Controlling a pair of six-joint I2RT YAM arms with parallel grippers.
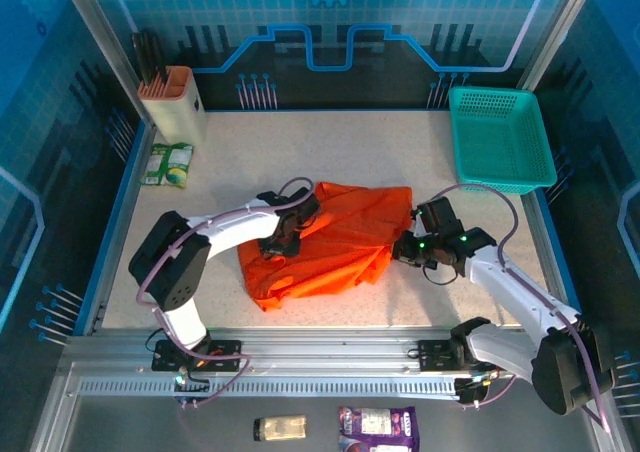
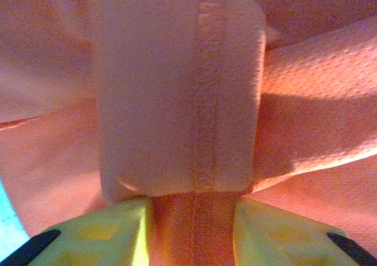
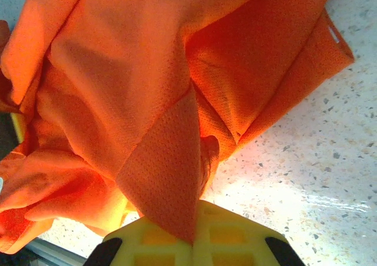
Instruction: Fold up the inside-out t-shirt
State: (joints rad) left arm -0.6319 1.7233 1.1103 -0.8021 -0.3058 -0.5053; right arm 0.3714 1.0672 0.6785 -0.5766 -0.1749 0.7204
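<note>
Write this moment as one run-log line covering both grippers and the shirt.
left gripper: closing on t-shirt hem | right gripper: shut on t-shirt edge | t-shirt: bunched on table, not yet folded

The shirt (image 2: pixel 147 101) lies very close to the camera and covers almost everything ahead of the left gripper (image 2: pixel 193 225). A thick folded band of its cloth stands straight ahead of the tool. A stitched seam (image 2: pixel 206 89) runs along the middle of this band and down into the gap between the fingers (image 2: pixel 100 236). The two yellow fingers stand apart, one on each side; the cloth fills the space between them and touches both inner faces. Right of the band the cloth shows a fine mesh in bright light; left of it the cloth is smoother. Beside the left finger a thin blue strip (image 2: pixel 7 230) shows; what it is, I cannot tell.
</note>
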